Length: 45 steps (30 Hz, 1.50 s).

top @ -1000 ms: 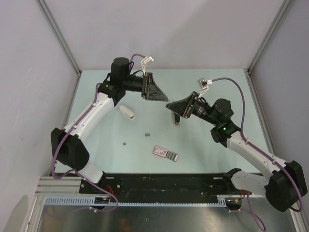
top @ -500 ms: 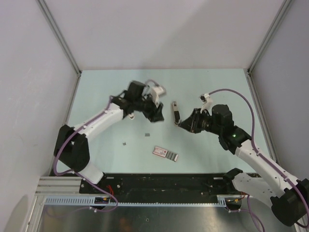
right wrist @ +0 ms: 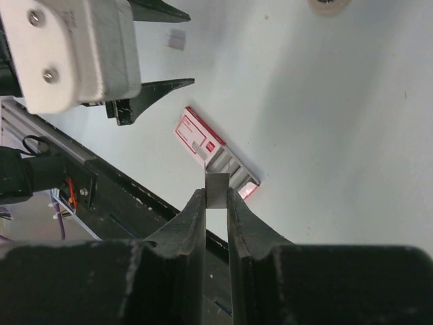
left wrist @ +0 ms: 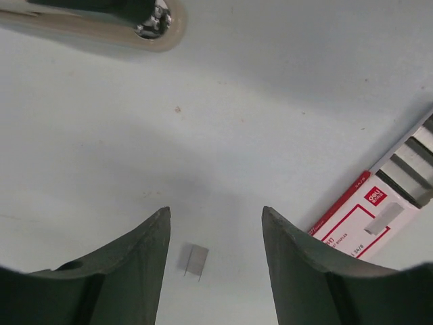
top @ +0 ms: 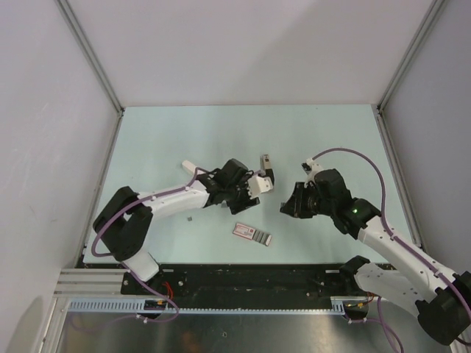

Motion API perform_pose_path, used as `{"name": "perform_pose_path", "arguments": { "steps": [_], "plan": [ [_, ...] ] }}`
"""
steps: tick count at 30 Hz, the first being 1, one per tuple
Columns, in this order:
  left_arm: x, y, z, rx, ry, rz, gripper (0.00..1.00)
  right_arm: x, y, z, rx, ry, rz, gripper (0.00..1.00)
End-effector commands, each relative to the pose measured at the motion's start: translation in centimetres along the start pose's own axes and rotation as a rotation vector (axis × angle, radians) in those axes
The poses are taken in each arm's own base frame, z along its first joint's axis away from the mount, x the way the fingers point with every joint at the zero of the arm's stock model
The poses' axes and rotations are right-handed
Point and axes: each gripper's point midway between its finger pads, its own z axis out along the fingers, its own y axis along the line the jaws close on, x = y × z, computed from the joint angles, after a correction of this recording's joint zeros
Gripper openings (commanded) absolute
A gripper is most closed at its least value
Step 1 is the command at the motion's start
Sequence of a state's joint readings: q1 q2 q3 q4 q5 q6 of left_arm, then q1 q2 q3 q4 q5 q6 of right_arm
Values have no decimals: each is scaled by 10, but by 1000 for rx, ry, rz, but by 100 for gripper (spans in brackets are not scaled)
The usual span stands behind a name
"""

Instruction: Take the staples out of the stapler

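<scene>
The right gripper [right wrist: 216, 195] is at 6 o'clock, its two fingers pressed tight on a small grey strip of staples [right wrist: 218, 181] that stands upright above the tips. Just beyond it, near the centre, the pink-and-grey packet [right wrist: 203, 145] lies flat on the table [right wrist: 325, 122]. At 11 o'clock the left gripper [right wrist: 169, 49] has its dark fingers apart, with another grey staple bit [right wrist: 178, 40] between their tips.

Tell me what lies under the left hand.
Under the open left hand, one small grey staple piece lies on the table, apart from both fingers. The staple packet lies off to one side. Whatever the fingers themselves cover cannot be seen.
</scene>
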State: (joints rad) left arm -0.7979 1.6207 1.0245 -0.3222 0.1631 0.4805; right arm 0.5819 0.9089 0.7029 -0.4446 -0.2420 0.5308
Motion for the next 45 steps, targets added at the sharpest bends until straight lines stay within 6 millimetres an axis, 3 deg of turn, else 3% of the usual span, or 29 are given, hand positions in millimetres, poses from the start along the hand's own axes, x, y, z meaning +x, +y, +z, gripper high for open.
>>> {"name": "perform_pose_path", "arguments": {
  "steps": [1,14,34,45],
  "plan": [
    [2,4,13,-63,6,61,61,5,-7,2,41,9,8,0],
    [11,-31,34,-38,32,70,60,7,-14,5,89,14,31,0],
    [41,-65,15,11,67,16,58,19,-20,9,128,59,37,0],
    [32,-71,-5,33,28,-4,58,38,-3,28,122,145,-7,0]
  ]
}}
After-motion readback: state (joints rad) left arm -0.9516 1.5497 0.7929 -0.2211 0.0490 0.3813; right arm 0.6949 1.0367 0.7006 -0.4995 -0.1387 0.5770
